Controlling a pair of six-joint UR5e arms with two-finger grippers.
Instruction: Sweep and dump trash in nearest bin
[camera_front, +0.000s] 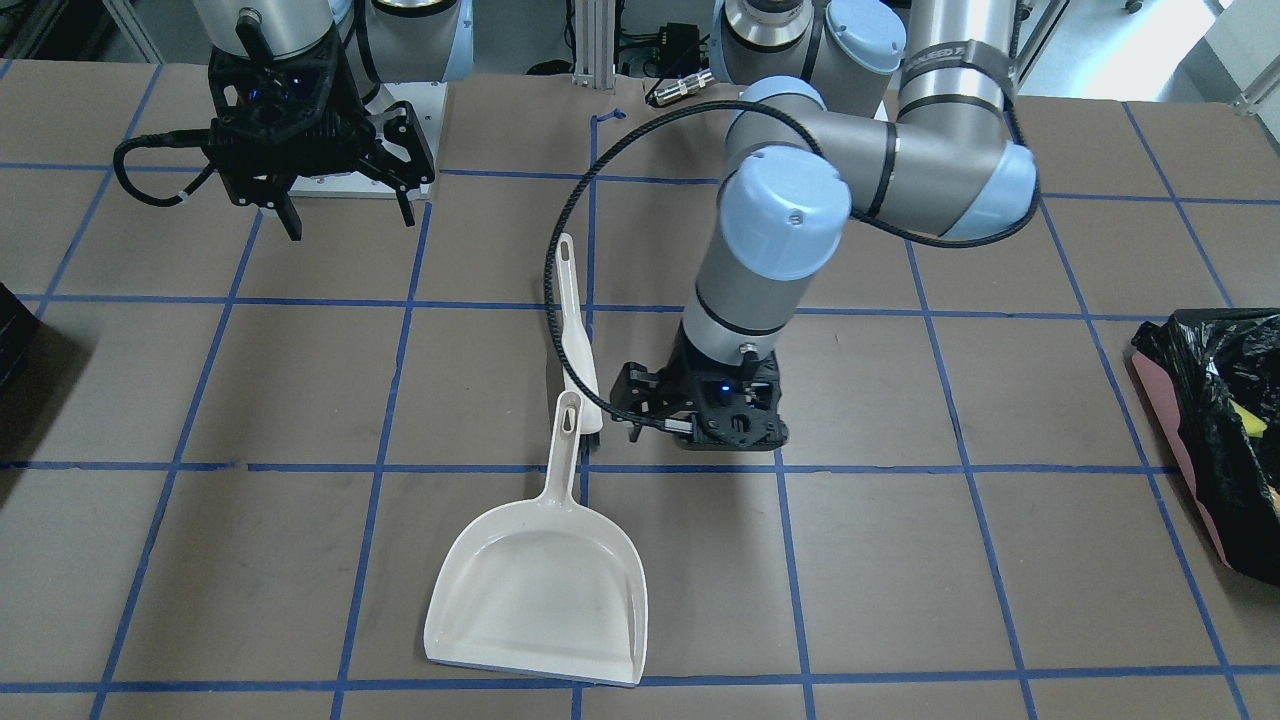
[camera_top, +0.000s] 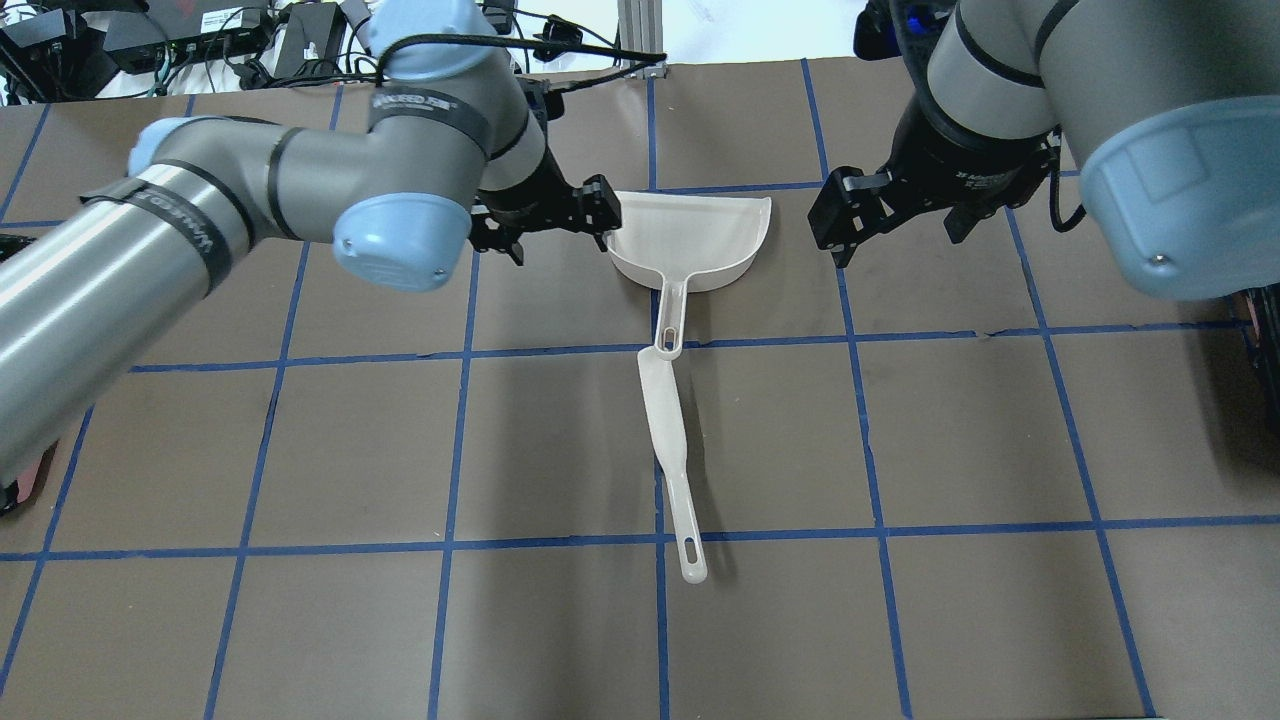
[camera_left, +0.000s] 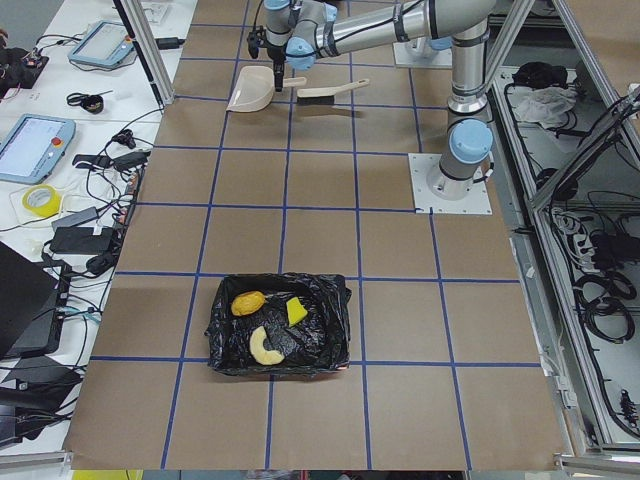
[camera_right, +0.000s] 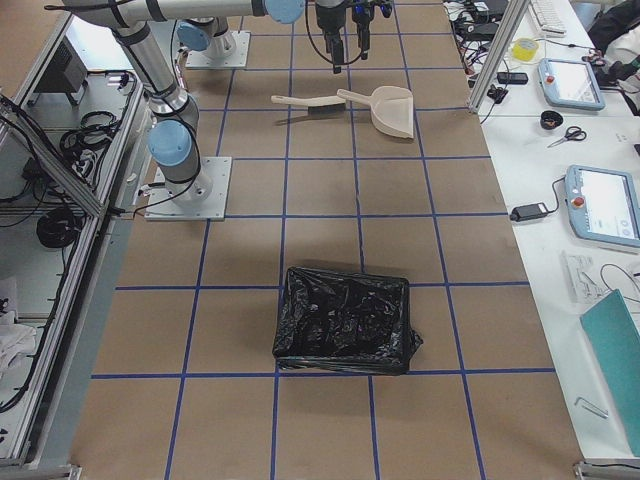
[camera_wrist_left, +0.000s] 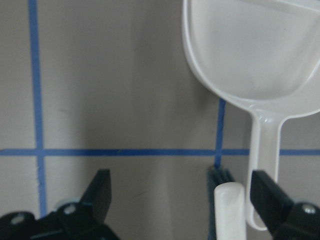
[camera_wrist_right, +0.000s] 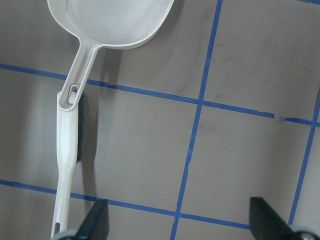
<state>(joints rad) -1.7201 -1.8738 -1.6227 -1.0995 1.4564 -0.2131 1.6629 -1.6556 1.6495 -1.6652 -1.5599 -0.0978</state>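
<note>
The trash lies inside the bin (camera_left: 330, 330), a pinkish container lined with a glossy black bag: the bread roll (camera_left: 247, 302), the yellow wedge (camera_left: 296, 312) and the croissant (camera_left: 265, 346). The bin also shows at the right edge of the front view (camera_front: 1215, 440). My left gripper (camera_top: 548, 225) is open and empty, low over the table beside the white dustpan (camera_top: 700, 235) and the brush (camera_top: 668, 430); the wrist view (camera_wrist_left: 185, 200) shows its fingers spread. My right gripper (camera_top: 900, 215) is open and empty, raised on the dustpan's other side.
The dustpan (camera_front: 540, 590) and the white brush (camera_front: 578, 330) lie end to end along the table's middle line, the dustpan's handle overlapping the brush's bristle end. A second black-bagged container (camera_right: 345, 320) stands at the table's other end. A dark object (camera_front: 15, 335) is at the front view's left edge.
</note>
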